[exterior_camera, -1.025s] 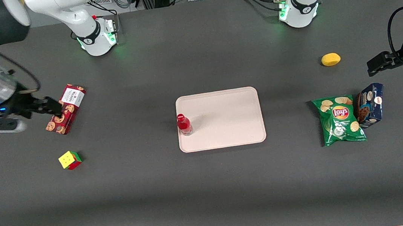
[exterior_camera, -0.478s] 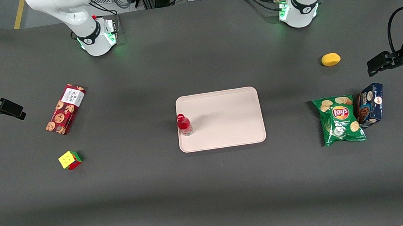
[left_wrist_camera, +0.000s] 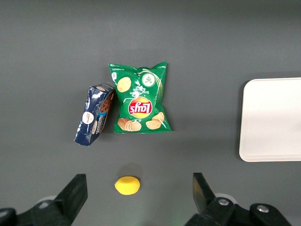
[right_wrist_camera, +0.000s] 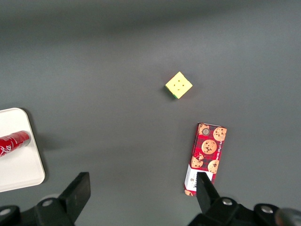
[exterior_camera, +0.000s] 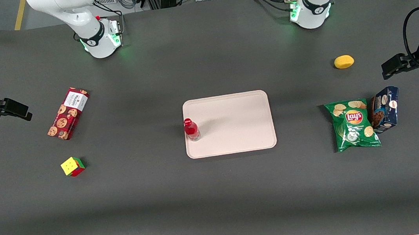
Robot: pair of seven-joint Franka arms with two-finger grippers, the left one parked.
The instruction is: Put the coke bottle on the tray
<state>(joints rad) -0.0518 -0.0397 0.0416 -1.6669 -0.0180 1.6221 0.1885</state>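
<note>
Standing on tray [exterior_camera: 233, 122], coke bottle [exterior_camera: 191, 129] seemingly well apart from gripper [exterior_camera: 15, 110].

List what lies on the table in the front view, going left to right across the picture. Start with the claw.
claw open, raised at the working arm's end → red cookie box → colourful cube → coke bottle, standing on the tray's edge → tray → yellow lemon → green Lay's bag → blue cookie box.
</note>
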